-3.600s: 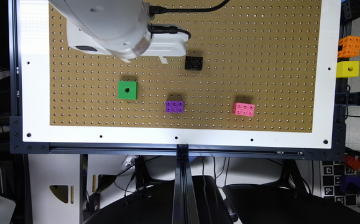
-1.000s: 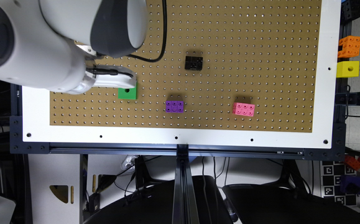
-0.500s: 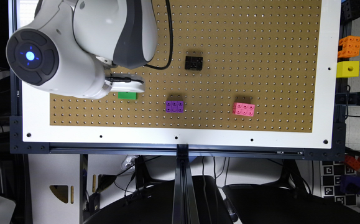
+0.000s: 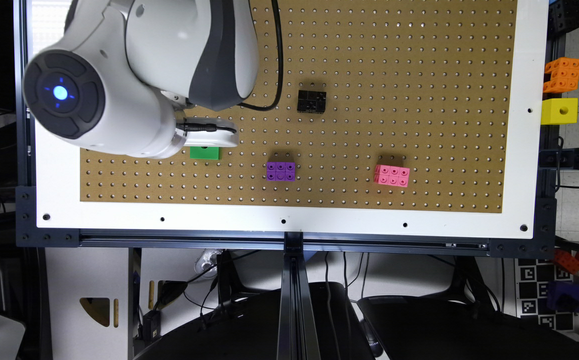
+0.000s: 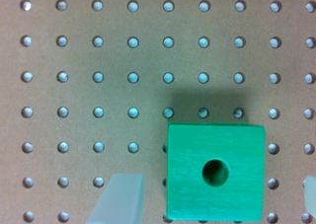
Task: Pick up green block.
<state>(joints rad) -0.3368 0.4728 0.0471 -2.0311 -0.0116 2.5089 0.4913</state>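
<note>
While the white arm [image 4: 139, 75] covers the exterior view's upper left, the tool [image 4: 208, 135] sits right over the green block [image 4: 205, 152], hiding most of it; just a green strip pokes out below the white part. Green block rests on the brown pegboard surface [image 4: 419, 75], toward the exterior view's left, in the lower half of the board.

Wrist view: green block [image 5: 215, 172] flat on the pegboard, round dark hole in its top face, shadow cast on the board beside it. One pale, translucent finger [image 5: 118, 199] is on one side of the block with a gap of bare board between them; a sliver of the other finger [image 5: 310, 192] shows at the frame edge on the opposite side, also apart from the block. So the tool is spread wide, straddling the block, touching nothing.

Other stuff on the surface: purple block [image 4: 281, 171] near the green one toward the exterior view's right, pink block [image 4: 392, 175] further right, black block [image 4: 311, 101] above the purple. Off the board at the exterior view's right edge: yellow cube [image 4: 559, 111] with orange block [image 4: 562, 75] above it.
</note>
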